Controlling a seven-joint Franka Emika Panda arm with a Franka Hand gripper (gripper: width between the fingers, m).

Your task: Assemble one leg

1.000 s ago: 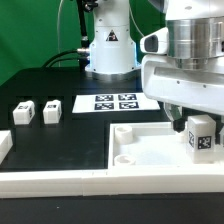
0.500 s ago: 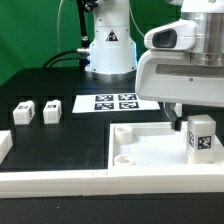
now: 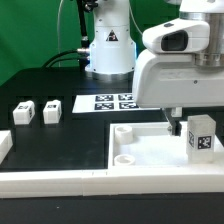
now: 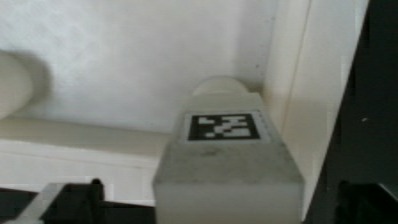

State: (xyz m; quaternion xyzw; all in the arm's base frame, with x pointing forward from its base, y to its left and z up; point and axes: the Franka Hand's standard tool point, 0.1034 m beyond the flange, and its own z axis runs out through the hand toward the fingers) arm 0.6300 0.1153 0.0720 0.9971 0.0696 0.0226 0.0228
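The leg (image 3: 201,136), a white block with a tag on its face, stands upright at the large white panel's (image 3: 140,152) corner on the exterior view's right. My gripper (image 3: 186,120) is just above it, open, with one dark finger (image 3: 173,120) showing beside the leg's top. In the wrist view the leg (image 4: 226,150) sits between my spread fingers (image 4: 71,203) with a gap on each side; the gripper (image 4: 222,208) holds nothing. A round socket (image 4: 15,85) shows on the panel (image 4: 125,50).
Two more white legs (image 3: 24,113) (image 3: 52,112) lie on the black table at the left, with another white part (image 3: 4,145) at the left edge. The marker board (image 3: 110,102) lies behind the panel. The robot base (image 3: 108,45) stands at the back. A white rail (image 3: 60,182) runs along the front.
My gripper has turned above the leg. The leg stays standing on the panel corner.
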